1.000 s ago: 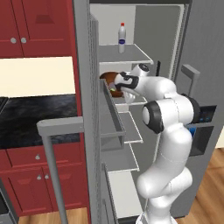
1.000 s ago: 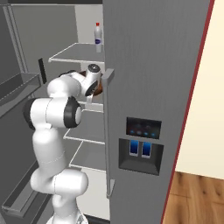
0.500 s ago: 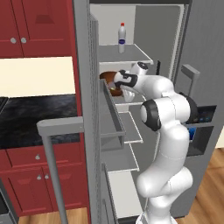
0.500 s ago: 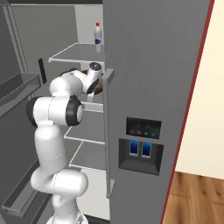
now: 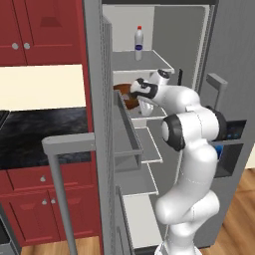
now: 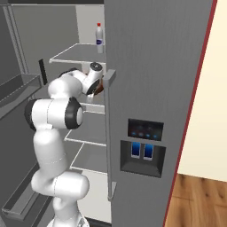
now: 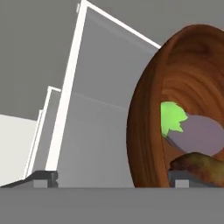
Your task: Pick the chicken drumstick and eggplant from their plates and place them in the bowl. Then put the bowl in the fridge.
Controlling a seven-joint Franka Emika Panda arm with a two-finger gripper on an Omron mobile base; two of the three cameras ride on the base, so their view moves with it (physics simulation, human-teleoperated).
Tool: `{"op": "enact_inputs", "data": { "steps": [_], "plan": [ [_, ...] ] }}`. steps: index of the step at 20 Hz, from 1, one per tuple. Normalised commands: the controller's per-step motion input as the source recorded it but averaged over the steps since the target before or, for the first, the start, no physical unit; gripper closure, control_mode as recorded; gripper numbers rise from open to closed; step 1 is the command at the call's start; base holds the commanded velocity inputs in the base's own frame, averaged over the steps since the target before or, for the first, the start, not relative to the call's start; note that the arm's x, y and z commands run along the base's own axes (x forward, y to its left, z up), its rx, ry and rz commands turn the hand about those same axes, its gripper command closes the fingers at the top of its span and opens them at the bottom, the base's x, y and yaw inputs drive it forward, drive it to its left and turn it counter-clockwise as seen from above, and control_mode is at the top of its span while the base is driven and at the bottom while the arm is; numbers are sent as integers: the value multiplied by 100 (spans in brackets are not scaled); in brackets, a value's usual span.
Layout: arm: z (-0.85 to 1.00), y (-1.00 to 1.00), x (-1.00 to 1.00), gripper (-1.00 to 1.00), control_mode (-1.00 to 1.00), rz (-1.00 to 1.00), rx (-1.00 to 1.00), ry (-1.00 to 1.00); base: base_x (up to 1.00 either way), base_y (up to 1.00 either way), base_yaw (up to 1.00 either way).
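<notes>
Bowl [image 7: 148,113] with eggplant [image 7: 192,131] on fridge [image 5: 219,60] shelf

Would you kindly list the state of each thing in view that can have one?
fridge: one door open, the dispenser door shut.
bowl: on a fridge shelf, holding food, not gripped.
eggplant: lying inside the bowl.
chicken drumstick: lying inside the bowl, next to the eggplant.
gripper: open, one fingertip on each side of the bowl's rim.
bottle: upright on the top shelf, capped.

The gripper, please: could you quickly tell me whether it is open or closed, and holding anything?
Gripper: open, its fingertips spread either side of the bowl rim, not gripping it.
</notes>
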Motion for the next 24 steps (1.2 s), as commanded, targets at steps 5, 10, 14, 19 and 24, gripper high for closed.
{"op": "enact_inputs", "data": {
  "steps": [5, 10, 14, 19, 24],
  "plan": [
    [1, 2, -38, -100, -100, 4, 8, -15, 0, 0, 0],
    [19, 0, -35, -100, -100, 7, 4, -17, 0, 0, 0],
    [42, 0, -38, -100, -100, 5, -5, -8, 0, 0, 0],
    [50, 0, -40, -100, -100, 3, -12, -3, 0, 0, 0],
    [37, -4, -51, -100, -100, 0, -7, 3, 0, 0, 0]
  ]
}}
